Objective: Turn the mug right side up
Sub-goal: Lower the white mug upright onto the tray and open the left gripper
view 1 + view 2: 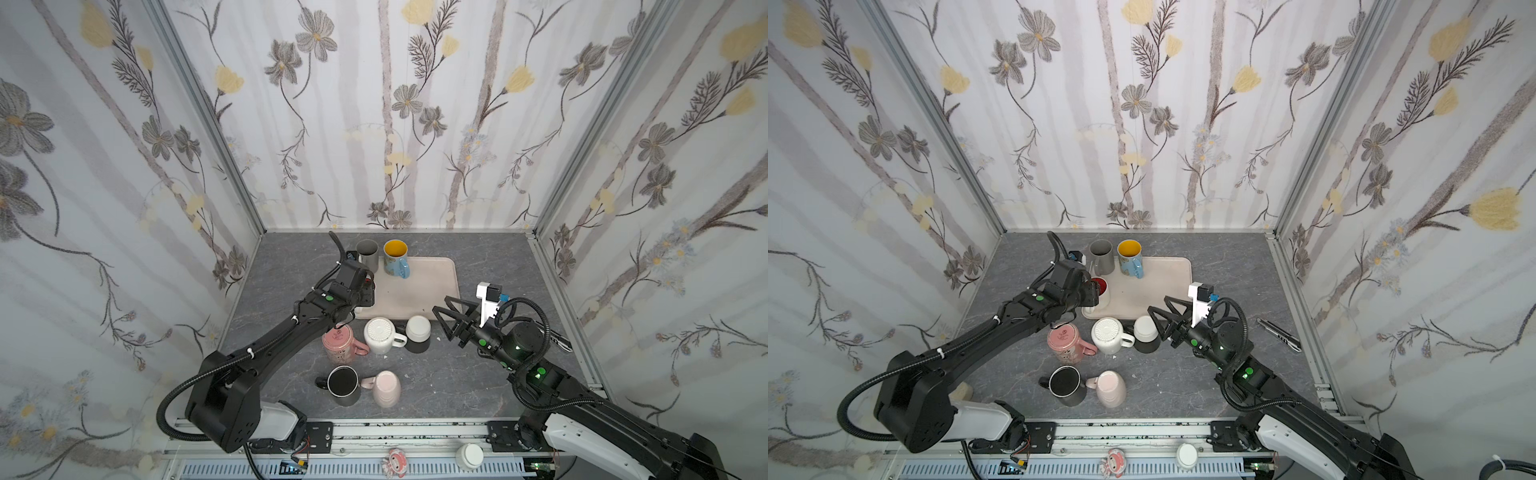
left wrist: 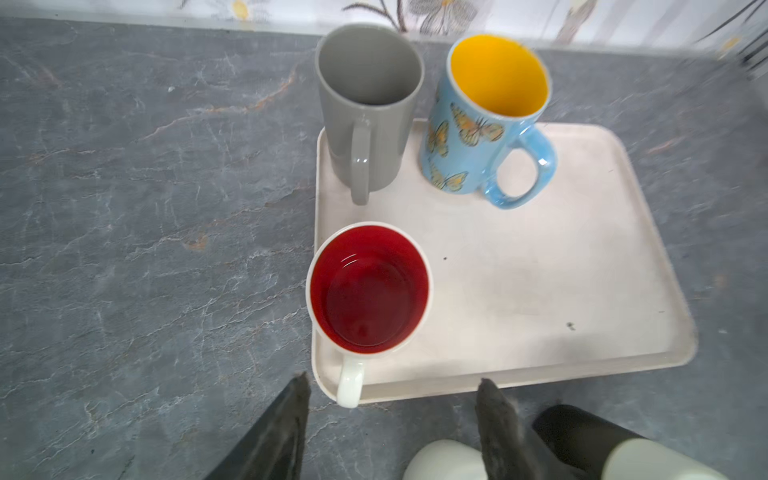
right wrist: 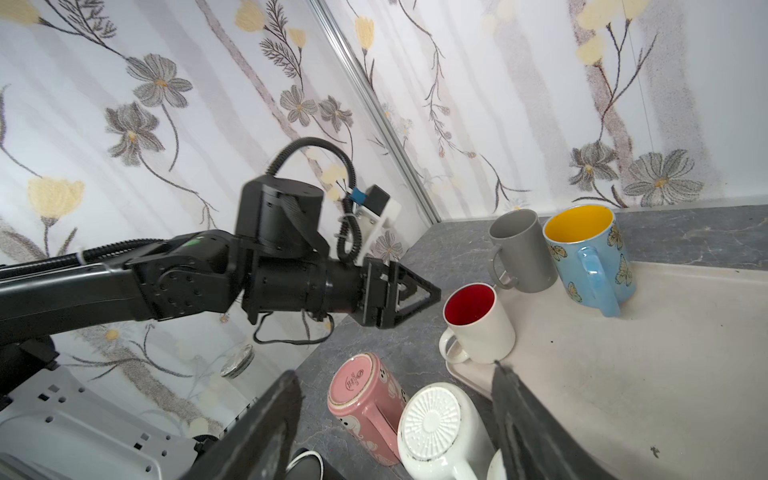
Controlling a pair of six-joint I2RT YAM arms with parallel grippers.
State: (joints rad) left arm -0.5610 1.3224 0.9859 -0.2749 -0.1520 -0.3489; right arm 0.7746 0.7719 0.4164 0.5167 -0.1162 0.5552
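Observation:
A white mug with a red inside (image 2: 368, 291) stands upright on the near left corner of the beige tray (image 2: 540, 291), handle towards my left gripper (image 2: 392, 386). That gripper is open just behind the handle and touches nothing; in a top view it (image 1: 1096, 297) partly covers the mug (image 1: 1100, 286). My right gripper (image 1: 440, 304) hangs open and empty near the tray's front right corner. To the left of it (image 3: 395, 372), upside down on the table, stand a pink mug (image 3: 365, 399) and a white ribbed mug (image 3: 436, 419).
A grey mug (image 1: 368, 253) and a blue butterfly mug (image 1: 395, 257) stand upright at the tray's back. In front of the tray are an upside-down black-and-white mug (image 1: 417, 332), an upright black mug (image 1: 343, 384) and an upside-down pale pink mug (image 1: 386, 388). A metal tool (image 1: 1279, 334) lies at the right.

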